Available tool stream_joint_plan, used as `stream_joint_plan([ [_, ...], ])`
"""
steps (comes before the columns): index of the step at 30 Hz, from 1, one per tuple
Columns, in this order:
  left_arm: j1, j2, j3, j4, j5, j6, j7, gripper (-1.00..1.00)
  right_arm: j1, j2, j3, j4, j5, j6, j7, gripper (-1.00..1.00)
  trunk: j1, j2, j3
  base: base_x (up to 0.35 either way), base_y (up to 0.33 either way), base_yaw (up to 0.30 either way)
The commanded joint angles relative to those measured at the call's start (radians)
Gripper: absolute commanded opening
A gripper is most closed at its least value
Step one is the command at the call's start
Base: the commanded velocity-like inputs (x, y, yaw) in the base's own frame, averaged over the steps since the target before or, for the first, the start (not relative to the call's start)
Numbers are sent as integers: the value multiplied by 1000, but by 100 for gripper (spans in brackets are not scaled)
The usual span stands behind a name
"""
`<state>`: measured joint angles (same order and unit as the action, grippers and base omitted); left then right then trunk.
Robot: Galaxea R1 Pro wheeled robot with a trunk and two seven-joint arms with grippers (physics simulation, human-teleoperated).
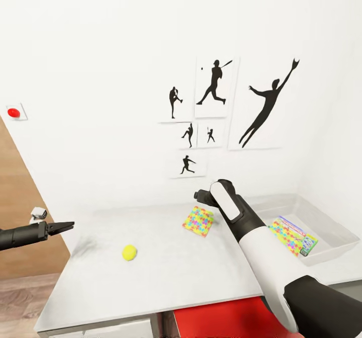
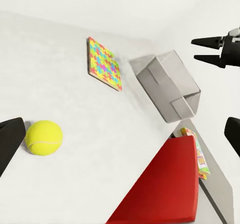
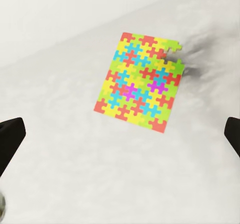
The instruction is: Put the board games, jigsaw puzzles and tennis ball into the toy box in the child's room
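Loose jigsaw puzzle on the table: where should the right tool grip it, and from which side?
The jigsaw puzzle lies flat and thin on the table, so there is no face to pinch. Probably best: right tool comes from above at a slant and nips one edge, fingers across the board's thickness.
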<state>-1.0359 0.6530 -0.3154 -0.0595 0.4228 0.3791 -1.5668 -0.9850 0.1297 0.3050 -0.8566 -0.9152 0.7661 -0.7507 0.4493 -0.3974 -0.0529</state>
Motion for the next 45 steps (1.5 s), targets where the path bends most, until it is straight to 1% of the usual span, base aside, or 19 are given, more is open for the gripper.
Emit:
stream_joint_plan([
  [1, -1, 0, -8, 0, 7, 11, -4, 100, -1, -1, 2, -1, -10, 1, -11, 100, 1, -3, -4, 2, 2, 0],
  [15, -1, 1, -8, 0, 5, 11, -4, 100, -5, -1, -1, 3, -10, 3, -19, 100, 1, -3, -27, 0, 0, 0],
  [21, -1, 3, -7, 0, 8, 11, -4, 100, -10, -5, -2, 3, -11, 3, -22, 100, 1, -3, -37, 0, 0, 0],
  [28, -1, 5, -7, 0, 10, 11, -4, 100, -10, -8, -3, -1, -10, -6, -24, 100, 1, -3, -40, 0, 0, 0],
  [30, 10, -7, 4, -12, 21, 21, 7, 100, 1, -20, 3, 10, 1, -17, -13, 100, 1, -3, -40, 0, 0, 0],
  [32, 22, -18, 12, -23, 23, 21, 19, 100, 12, -31, 2, 14, 14, -28, -1, 100, 1, -3, -40, 0, 0, 0],
  [33, 28, -24, 5, -17, 17, 21, 24, 100, 6, -25, 1, 8, 20, -33, 4, 100, 1, -3, -40, 0, 0, 0],
  [34, 30, -29, 0, -11, 13, 21, 30, 100, 1, -19, 0, 2, 13, -28, 10, 100, 1, -3, -40, 0, 0, 0],
  [37, 18, -46, -7, 6, 8, 21, 13, 100, -16, -2, -2, -15, -5, -14, -7, 100, 1, -3, -40, 0, 0, 0],
  [40, 15, -47, -9, 19, 5, 21, -4, 100, -31, 15, -2, -31, -14, -9, -24, 100, 1, -3, -40, 0, 0, 0],
  [45, 13, -47, -12, 21, 3, 21, -4, 100, -33, 43, -3, -50, -17, 0, -52, 100, 1, -3, -40, 0, 0, 0],
])
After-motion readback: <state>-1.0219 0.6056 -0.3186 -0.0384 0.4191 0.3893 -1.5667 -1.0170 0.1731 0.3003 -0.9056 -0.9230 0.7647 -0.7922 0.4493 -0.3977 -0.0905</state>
